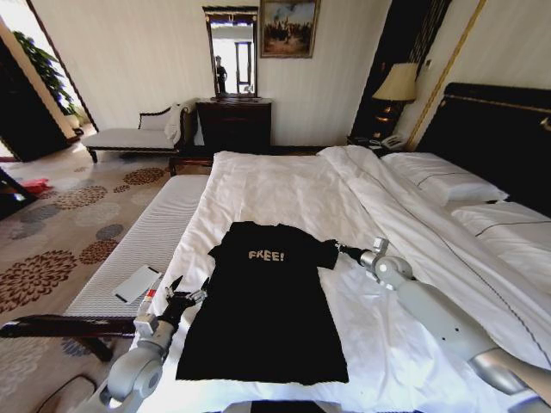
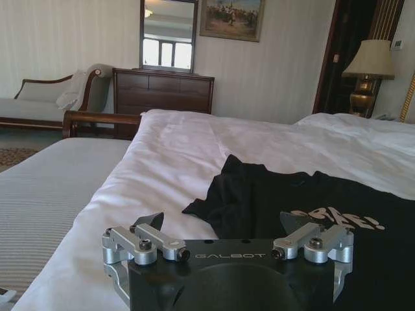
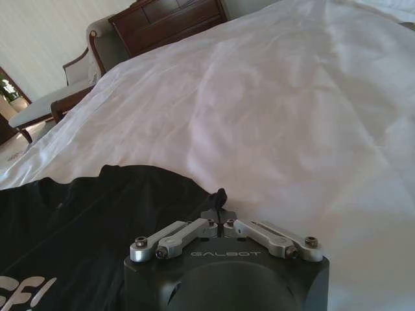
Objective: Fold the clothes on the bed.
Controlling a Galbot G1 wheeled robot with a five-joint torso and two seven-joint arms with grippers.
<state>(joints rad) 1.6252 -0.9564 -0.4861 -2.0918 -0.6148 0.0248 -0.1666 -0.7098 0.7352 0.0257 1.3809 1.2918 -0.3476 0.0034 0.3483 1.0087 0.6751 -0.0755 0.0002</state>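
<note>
White sheets cover the very large bed (image 1: 284, 185) with its dark wooden headboard, seen from the head camera in a hotel-style room with patterned carpet, a dark wooden dresser (image 1: 234, 125) under a mirror and a lit table lamp (image 1: 398, 84). On the sheet near the foot of the bed lies the black short-sleeved T-shirt (image 1: 267, 305) with small white "FREE!" lettering, spread flat with its hem toward the robot. The left gripper (image 1: 178, 295) sits at the shirt's left edge, jaws spread wide. The right gripper (image 1: 346, 251) reaches to the tip of the shirt's right sleeve, its fingers drawn together there. A flat white rectangular object (image 1: 137, 283) rests on the grey striped bench beside the bed.

From the left wrist camera, the left gripper (image 2: 228, 223) stands open just above the sheet, with the crumpled left sleeve of the shirt (image 2: 272, 201) just ahead between its spread fingers.

From the right wrist camera, the right gripper (image 3: 222, 210) has its fingers pinched on a small peak of black fabric at the edge of the shirt (image 3: 97, 207), white sheet beyond.
</note>
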